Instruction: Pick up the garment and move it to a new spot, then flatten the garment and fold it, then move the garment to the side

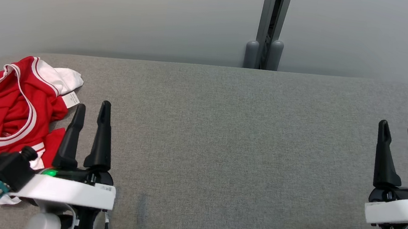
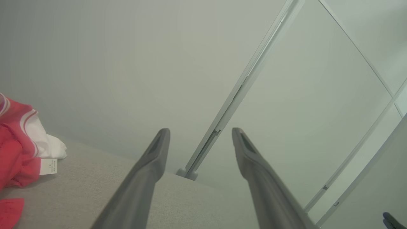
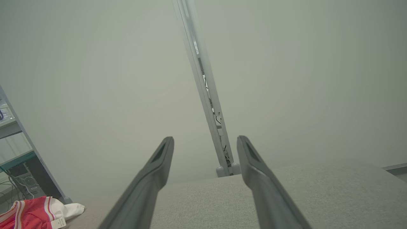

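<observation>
A crumpled red garment with white trim and a white label lies in a heap at the table's far left. Its edge shows at the left of the left wrist view and at the lower left of the right wrist view. My left gripper stands open just right of the heap, its left finger close to the cloth, nothing between the fingers. Far off at the table's right, my right gripper is open and holds nothing.
The grey fabric-covered table stretches wide between the two grippers. Pale partition panels with a grey post stand behind its far edge. Shelving with cables shows beyond the table's left end.
</observation>
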You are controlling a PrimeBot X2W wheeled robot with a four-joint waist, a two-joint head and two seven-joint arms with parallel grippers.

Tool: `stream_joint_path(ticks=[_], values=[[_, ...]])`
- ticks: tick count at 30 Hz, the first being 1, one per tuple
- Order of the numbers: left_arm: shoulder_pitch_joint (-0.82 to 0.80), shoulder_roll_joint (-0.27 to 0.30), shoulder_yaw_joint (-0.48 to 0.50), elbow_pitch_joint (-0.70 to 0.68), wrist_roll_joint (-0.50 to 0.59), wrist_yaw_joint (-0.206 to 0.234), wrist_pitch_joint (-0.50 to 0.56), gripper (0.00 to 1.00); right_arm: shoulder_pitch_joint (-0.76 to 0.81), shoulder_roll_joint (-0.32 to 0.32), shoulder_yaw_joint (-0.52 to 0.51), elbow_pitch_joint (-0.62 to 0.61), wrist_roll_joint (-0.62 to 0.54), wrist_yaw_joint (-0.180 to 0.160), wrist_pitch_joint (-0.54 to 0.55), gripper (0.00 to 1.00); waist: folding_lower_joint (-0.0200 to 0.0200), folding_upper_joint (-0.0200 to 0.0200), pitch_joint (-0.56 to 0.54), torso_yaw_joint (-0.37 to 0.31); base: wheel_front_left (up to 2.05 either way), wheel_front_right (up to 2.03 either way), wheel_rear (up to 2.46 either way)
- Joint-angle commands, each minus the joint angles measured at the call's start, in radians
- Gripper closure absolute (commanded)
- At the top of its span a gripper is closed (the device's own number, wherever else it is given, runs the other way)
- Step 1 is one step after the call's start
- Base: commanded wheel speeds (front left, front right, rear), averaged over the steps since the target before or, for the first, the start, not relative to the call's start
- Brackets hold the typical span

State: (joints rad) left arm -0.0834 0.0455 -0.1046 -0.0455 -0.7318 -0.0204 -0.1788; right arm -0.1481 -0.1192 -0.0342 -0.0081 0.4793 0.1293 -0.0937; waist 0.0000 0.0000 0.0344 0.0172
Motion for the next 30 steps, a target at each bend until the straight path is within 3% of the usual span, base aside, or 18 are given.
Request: stream_joint_path(ticks=[1, 4, 5, 14, 23, 30], values=[[0.003, 0.004, -0.016, -0.011, 0.054, 0.021, -0.007, 0.00, -0.018, -0.011, 0.013, -0.007, -0.042, 0.001, -0.014, 0.00, 0.0000, 0.0000, 0.000, 0.000, 0.00, 0.00, 0.00], [0.002, 0.004, -0.056, -0.005, 0.146, 0.063, -0.013, 0.00, -0.013, -0.006, 0.032, 0.001, -0.095, 0.001, -0.025, 0.00, 0.0000, 0.0000, 0.001, -0.001, 0.00, 0.00, 0.00], [0.008, 0.004, -0.086, 0.000, 0.215, 0.106, -0.017, 0.00, -0.007, 0.000, 0.049, 0.008, -0.141, 0.001, -0.035, 0.00, 0.0000, 0.0000, 0.001, -0.001, 0.00, 0.00, 0.00], [0.031, 0.005, -0.132, 0.043, 0.355, 0.199, -0.032, 0.00, 0.011, 0.030, 0.064, 0.062, -0.244, 0.001, -0.064, 0.00, 0.0000, 0.0000, -0.004, -0.003, 0.00, 0.00, 0.00], [0.045, 0.005, -0.145, 0.068, 0.431, 0.232, -0.046, 0.00, 0.014, 0.054, 0.058, 0.129, -0.306, 0.002, -0.090, 0.00, 0.0000, 0.0000, -0.001, -0.002, 0.00, 0.00, 0.00], [0.052, 0.006, -0.155, 0.100, 0.467, 0.228, -0.056, 0.00, 0.008, 0.064, 0.065, 0.170, -0.357, 0.002, -0.114, 0.00, 0.0000, 0.0000, -0.001, 0.000, 0.00, 0.00, 0.00]])
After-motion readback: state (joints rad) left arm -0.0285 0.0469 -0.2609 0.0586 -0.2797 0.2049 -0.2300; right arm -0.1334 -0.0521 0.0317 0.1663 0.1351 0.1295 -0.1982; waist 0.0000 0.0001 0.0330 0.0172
